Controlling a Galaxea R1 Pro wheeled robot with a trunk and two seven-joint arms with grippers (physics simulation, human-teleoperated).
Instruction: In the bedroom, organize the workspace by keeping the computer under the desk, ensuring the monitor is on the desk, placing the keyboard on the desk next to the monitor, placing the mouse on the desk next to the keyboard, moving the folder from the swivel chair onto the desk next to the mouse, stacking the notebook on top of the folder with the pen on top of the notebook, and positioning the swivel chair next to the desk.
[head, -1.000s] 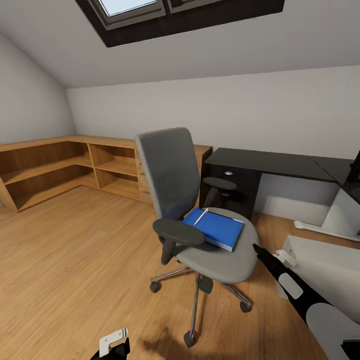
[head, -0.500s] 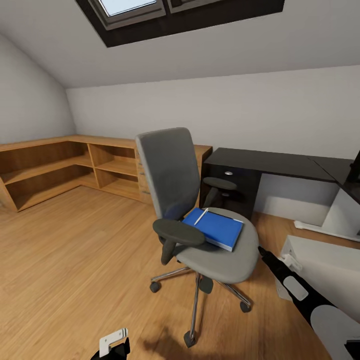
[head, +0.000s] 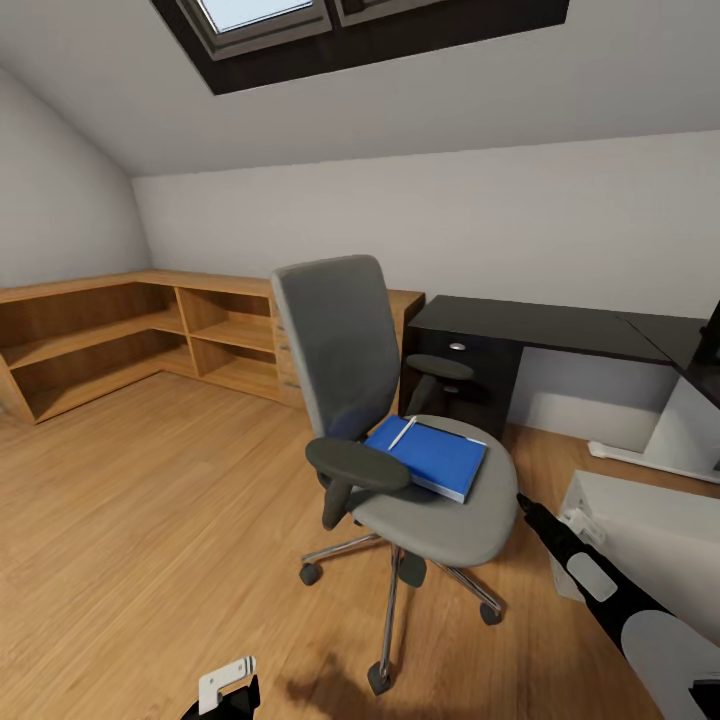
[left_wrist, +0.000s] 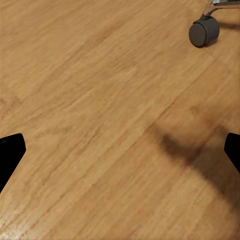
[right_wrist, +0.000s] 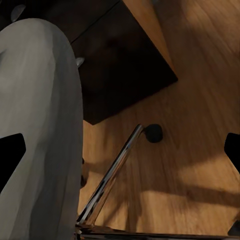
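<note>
the blue folder lies flat on the swivel chair seat with the pen across it, well apart from the desk, while the right gripper reaches beside the seat edge, jaws spread, and the left gripper hangs open over floor.

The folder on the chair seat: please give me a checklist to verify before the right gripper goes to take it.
1. Folder lies flat on the swivel chair seat: ok.
2. Pen lies loose on the folder and could roll off: not ok.
3. Right gripper is open, nothing between its fingers: ok.
4. Right gripper is beside the seat edge, not yet at the folder: not ok.
5. Desk top shows free space: ok.
6. Notebook under the pen: cannot tell.
</note>
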